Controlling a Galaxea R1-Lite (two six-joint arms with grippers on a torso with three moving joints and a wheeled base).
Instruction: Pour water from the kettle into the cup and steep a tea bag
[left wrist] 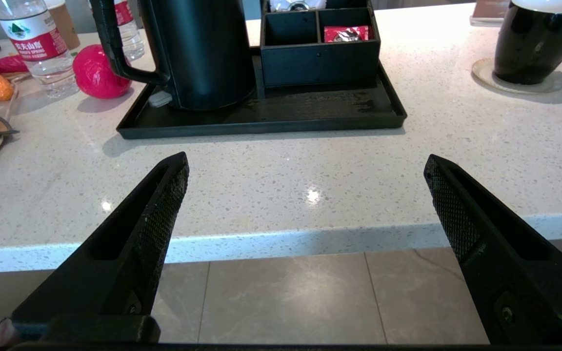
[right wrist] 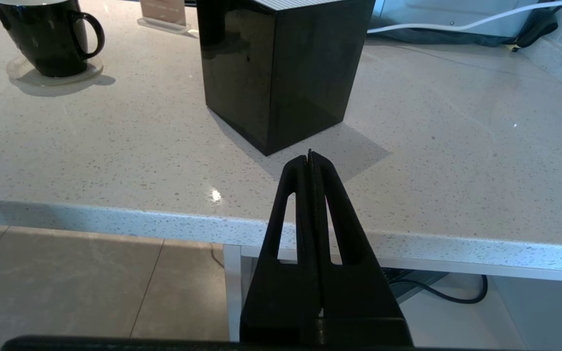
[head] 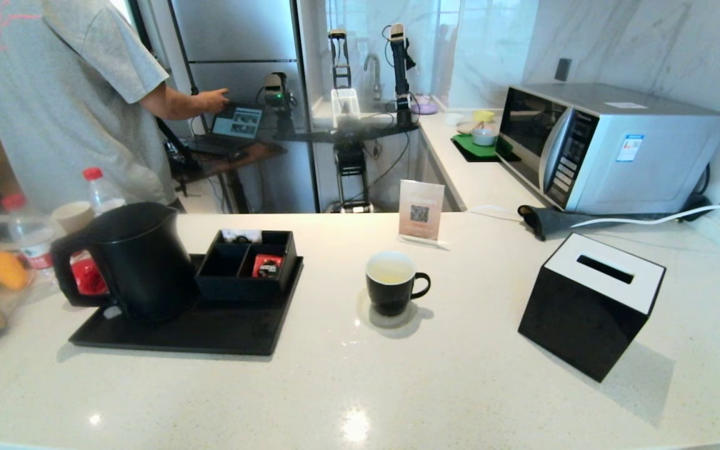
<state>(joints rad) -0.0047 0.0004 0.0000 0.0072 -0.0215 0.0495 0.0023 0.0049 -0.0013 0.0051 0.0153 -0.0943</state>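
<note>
The matte black kettle [head: 141, 259] stands upright on a black tray [head: 210, 331] at the left, its loop handle toward the left. The black mug [head: 391, 284] sits on a round coaster at the counter's middle, holding faintly yellowish water [head: 390, 270]. No tea bag, string or tag shows. Neither arm appears in the head view. My left gripper [left wrist: 306, 158] is open and empty, low in front of the counter's edge, facing the kettle [left wrist: 203, 48] and the mug [left wrist: 534, 44]. My right gripper [right wrist: 310, 153] is shut on nothing, also at the counter's edge, with the mug [right wrist: 42, 39] far off.
A black compartment box [head: 244, 281] on the tray holds a red packet [head: 266, 265]. A black tissue box [head: 591, 303] stands right of the mug, with a microwave [head: 610, 147] behind it. Water bottles [head: 29, 234], a red ball [left wrist: 98, 70] and a person [head: 66, 94] are at the left.
</note>
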